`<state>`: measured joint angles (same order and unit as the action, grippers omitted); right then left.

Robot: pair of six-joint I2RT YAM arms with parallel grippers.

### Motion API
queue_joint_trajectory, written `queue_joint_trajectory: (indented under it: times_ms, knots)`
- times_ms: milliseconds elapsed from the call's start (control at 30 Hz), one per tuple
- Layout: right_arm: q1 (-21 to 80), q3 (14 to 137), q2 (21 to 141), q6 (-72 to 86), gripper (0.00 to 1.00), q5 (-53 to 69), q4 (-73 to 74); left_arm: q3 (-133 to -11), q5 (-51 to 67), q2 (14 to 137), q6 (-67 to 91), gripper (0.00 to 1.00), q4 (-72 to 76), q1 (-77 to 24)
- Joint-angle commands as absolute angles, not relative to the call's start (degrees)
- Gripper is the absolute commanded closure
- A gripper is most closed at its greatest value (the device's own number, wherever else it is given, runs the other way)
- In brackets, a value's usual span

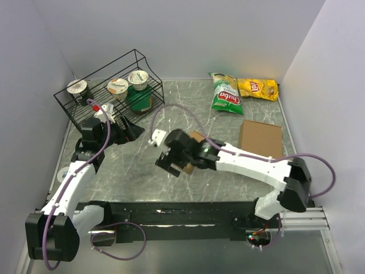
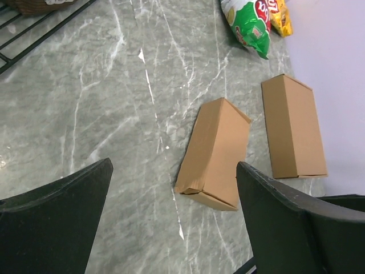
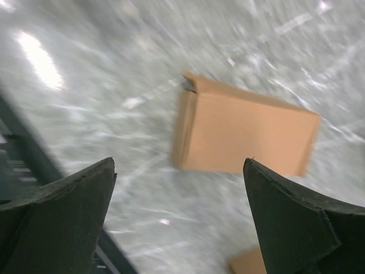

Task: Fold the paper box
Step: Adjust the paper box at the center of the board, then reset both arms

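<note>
The paper box [image 2: 214, 154] is a brown kraft carton lying on its side on the marbled table, one end flap slightly gaping. From the top external view only bits of it [image 1: 195, 136] show beneath my right arm. My right gripper [image 1: 168, 162] hovers over the table middle; in its blurred wrist view the box [image 3: 245, 137] lies beyond the wide-open fingers [image 3: 179, 161], with nothing between them. My left gripper [image 1: 128, 130] sits near the wire basket, open [image 2: 174, 165], apart from the box and empty.
A plain cardboard slab [image 1: 260, 138] lies right of the box, also seen in the left wrist view [image 2: 293, 128]. A black wire basket [image 1: 68, 105] with yogurt cups stands at the back left. A green chip bag [image 1: 225, 94] and a yellow one [image 1: 258, 88] lie at the back.
</note>
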<state>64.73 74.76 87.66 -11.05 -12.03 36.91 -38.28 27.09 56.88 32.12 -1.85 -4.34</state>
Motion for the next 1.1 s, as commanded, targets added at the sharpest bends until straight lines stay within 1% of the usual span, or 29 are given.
queue_joint_trajectory:
  times_ms: [0, 100, 133, 167, 233, 333, 367, 500, 567, 700, 1067]
  knots:
    - [55.15, 71.73, 82.45, -2.13, 0.00, 4.26, 30.08, -39.38, 26.02, 56.08, 29.18, 0.04, -2.37, -3.52]
    - [48.19, 66.04, 79.99, 2.87, 0.00, 8.60, 19.45, -38.76, 25.23, 54.67, 29.18, 0.04, -0.97, -3.34]
    - [42.33, 64.53, 79.46, 4.03, 0.00, 12.01, 14.73, -38.76, 24.35, 53.62, 28.92, 0.04, -0.88, -3.34]
    - [39.67, 61.90, 79.02, 5.35, 0.00, 13.43, 11.98, -38.85, 23.82, 53.00, 28.48, 0.04, -1.05, -3.34]
    - [31.60, 59.60, 77.35, 8.78, 0.00, 15.46, 8.54, -39.81, 22.94, 50.99, 26.73, 0.04, -1.58, -3.34]
    - [23.75, 55.21, 73.58, 12.65, 0.00, 17.05, 3.00, -41.04, 22.42, 47.30, 24.88, 0.04, -1.58, -3.43]
    - [18.51, 52.76, 72.17, 13.53, 0.00, 17.66, 1.07, -41.39, 21.19, 46.50, 24.70, 0.04, -1.58, -3.43]
    - [8.81, 46.68, 62.35, 14.95, 0.00, 17.23, -3.16, -45.51, 20.30, 44.12, 21.63, 0.04, -3.60, -3.52]
    - [5.99, 44.31, 58.90, 14.24, 0.00, 15.13, -3.51, -47.54, 20.21, 44.30, 21.36, 0.04, -4.30, -3.52]
    - [4.31, 41.93, 51.70, 12.05, 0.00, 11.70, -3.25, -52.20, 21.10, 45.00, 20.39, 0.04, -4.66, -3.60]
    - [4.04, 41.13, 47.90, 10.20, 0.00, 10.72, -1.41, -54.32, 20.05, 45.97, 20.83, 0.04, -3.95, -3.69]
